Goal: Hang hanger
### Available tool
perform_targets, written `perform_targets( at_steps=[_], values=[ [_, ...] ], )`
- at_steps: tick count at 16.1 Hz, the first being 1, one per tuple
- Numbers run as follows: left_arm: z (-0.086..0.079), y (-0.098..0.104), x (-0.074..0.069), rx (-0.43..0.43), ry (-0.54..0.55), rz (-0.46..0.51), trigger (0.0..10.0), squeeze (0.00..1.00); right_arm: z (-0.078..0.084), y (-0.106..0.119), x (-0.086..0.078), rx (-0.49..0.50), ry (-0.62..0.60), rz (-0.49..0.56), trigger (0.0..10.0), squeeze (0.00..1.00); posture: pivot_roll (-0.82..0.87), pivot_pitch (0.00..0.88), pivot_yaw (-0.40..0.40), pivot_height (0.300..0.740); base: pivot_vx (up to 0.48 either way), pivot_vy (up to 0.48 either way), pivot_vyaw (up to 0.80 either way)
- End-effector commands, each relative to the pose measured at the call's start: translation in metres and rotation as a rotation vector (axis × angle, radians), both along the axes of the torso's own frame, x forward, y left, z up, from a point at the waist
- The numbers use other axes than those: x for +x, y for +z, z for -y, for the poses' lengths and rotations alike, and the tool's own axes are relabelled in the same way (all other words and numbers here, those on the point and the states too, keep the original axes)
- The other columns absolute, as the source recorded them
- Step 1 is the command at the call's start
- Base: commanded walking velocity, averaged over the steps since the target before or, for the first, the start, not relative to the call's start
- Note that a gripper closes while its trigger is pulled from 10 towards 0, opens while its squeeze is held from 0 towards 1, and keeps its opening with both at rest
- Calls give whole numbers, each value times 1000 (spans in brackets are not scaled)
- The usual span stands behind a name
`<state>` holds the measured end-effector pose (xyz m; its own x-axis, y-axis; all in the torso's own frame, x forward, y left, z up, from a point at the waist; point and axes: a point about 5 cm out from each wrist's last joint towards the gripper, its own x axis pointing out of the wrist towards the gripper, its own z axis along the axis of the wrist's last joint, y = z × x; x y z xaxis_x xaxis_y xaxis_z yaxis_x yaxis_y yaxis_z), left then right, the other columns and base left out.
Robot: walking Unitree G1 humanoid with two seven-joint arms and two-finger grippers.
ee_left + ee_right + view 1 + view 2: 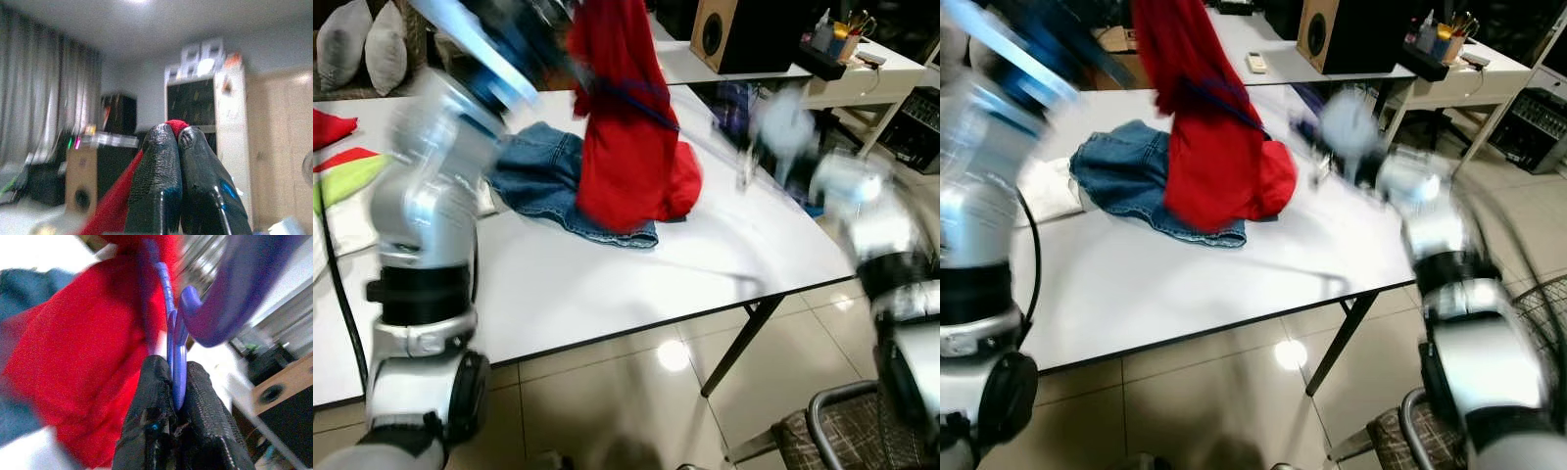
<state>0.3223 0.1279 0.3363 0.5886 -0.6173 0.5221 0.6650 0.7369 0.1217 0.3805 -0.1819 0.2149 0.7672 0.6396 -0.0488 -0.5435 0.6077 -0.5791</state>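
Observation:
A red garment [626,127] hangs above the white table [607,284], its lower end resting on the tabletop. My left gripper [177,133] is raised high and shut on the garment's top edge, with red cloth pinched between its fingers. A blue plastic hanger [176,362] runs into the garment, and its hook [230,298] curves clear of the cloth. My right gripper [173,364] is shut on the hanger's neck, to the right of the garment. Both arms are blurred with motion in the eye views.
Blue jeans [543,176] lie crumpled on the table behind the garment. Red and green cloths [342,166] lie at the table's left. A wooden speaker [724,34] and a side desk [862,73] stand at the back right. A chair [832,421] stands at the lower right.

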Motion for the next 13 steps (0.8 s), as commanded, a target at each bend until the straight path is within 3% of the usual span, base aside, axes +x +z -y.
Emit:
perform_targets(
  at_steps=[1, 3, 5, 6, 7, 8, 10, 12, 13],
  values=[
    [6, -9, 3, 56, 16, -29, 10000, 0, 2, 3, -4, -3, 30, 14, 10000, 0, -160, 0, -24, 740, 0, 0, 0],
    [11, -65, 16, 256, 115, -185, 10000, 0, 3, -35, -38, -56, 164, -121, 10000, 0, -174, 0, -9, 740, 0, 0, 0],
    [11, -91, 24, 343, 178, -250, 10000, 0, 5, -48, -69, -89, 251, -209, 10000, 0, -180, 0, -5, 740, 0, 0, 0],
    [8, -103, 30, 369, 221, -284, 10000, 0, 8, -51, -87, -105, 290, -255, 10000, 0, -187, 0, 0, 740, 0, 0, 0],
    [-2, -125, 44, 416, 319, -343, 10000, 0, 13, -51, -117, -108, 350, -329, 10000, 0, -215, 0, 21, 740, 0, 0, 0],
    [-6, -131, 48, 439, 362, -356, 10000, 0, 14, -50, -123, -96, 351, -340, 10000, 0, -219, 0, 23, 740, 0, 0, 0],
    [-16, -158, 57, 564, 445, -391, 10000, 0, 19, -44, -145, -64, 327, -360, 10000, 0, -248, 0, 47, 740, 0, 0, 0],
    [-24, -179, 57, 590, 432, -460, 10000, 0, 26, -38, -163, -66, 285, -375, 10000, 0, -275, 0, 71, 740, 0, 0, 0],
    [-28, -191, 54, 591, 381, -504, 10000, 863, 32, -33, -174, -71, 240, -390, 10000, 0, -291, 0, 80, 740, 0, 0, 0]
  ],
)
